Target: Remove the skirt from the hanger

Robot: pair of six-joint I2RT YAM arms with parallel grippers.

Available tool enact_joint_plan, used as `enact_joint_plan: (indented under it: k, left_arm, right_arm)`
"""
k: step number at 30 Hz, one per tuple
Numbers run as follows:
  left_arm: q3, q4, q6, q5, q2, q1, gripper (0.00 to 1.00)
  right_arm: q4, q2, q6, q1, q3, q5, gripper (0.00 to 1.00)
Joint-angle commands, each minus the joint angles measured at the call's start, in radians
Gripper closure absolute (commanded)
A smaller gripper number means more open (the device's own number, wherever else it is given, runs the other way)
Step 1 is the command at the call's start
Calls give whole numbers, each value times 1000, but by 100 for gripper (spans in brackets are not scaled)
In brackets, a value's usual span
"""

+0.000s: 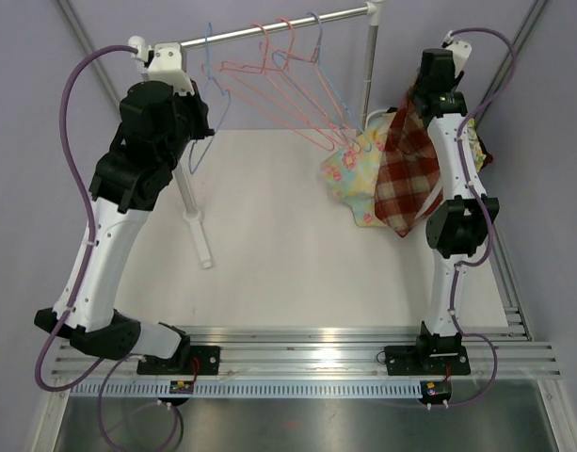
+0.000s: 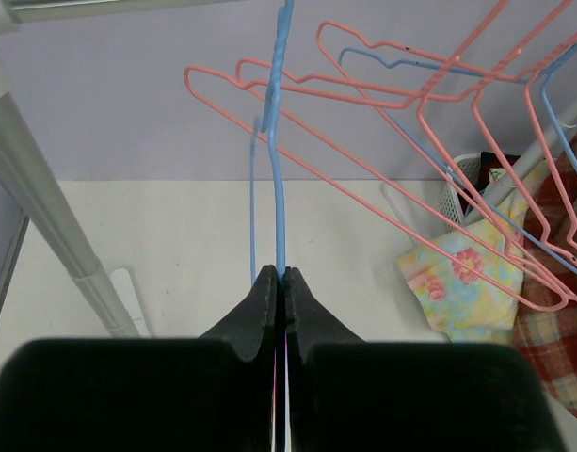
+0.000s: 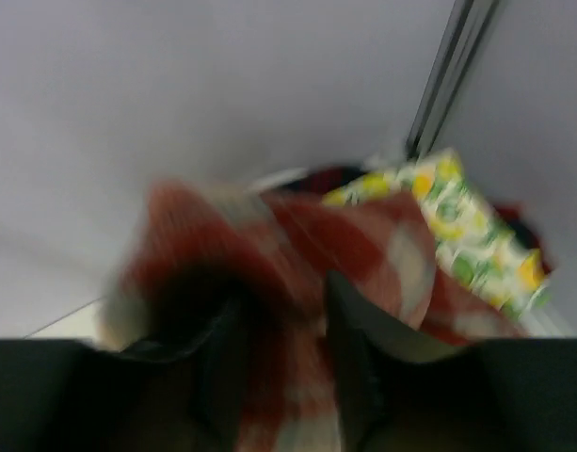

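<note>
Left pincer (image 2: 280,278): I'm pinching it fully closed on the lower wire of the blue hanger (image 2: 277,188), which is running straight up from between the fingertips toward the rail (image 1: 269,28). Pink hangers (image 1: 279,85) are hanging on the same rail just to the right of it.

Right pincer (image 3: 286,299): I'm holding it high at the far right, beside the rack's right upright. Its fingers are standing apart, with the red plaid skirt (image 3: 297,226) bunching in the gap and over them. The wrist view is blurring, so I can't tell how much cloth is touching the pads.

From above, the skirt (image 1: 406,169) is hanging down from the right pincer along my right forearm. Its lower end is reaching the far right of the bench (image 1: 269,245) and overlapping the floral cloth (image 1: 349,169) lying there. The skirt is sitting well apart from the blue hanger and the left pincer.
</note>
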Motion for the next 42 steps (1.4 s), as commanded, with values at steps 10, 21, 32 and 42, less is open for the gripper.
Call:
enact_joint_plan:
  k: [10,21,32,42]
  left_arm:
    - [155,56,-16,-31,170,2,100]
    - [-227,107,-162,-25,-33,-11,72]
    - [-435,68,-145,-34,-287,-66,1]
    - [-902,78,-183,-86,-755,-67,1]
  right_arm:
    - [238,-772,271,35,-1169,-47,0]
    - [51,-1162,239,37,-1306,-101,1]
    - [-22,-1450,262,37,-1370,-362,1]
    - [-31,-1712,343,37,-1493,-544,0]
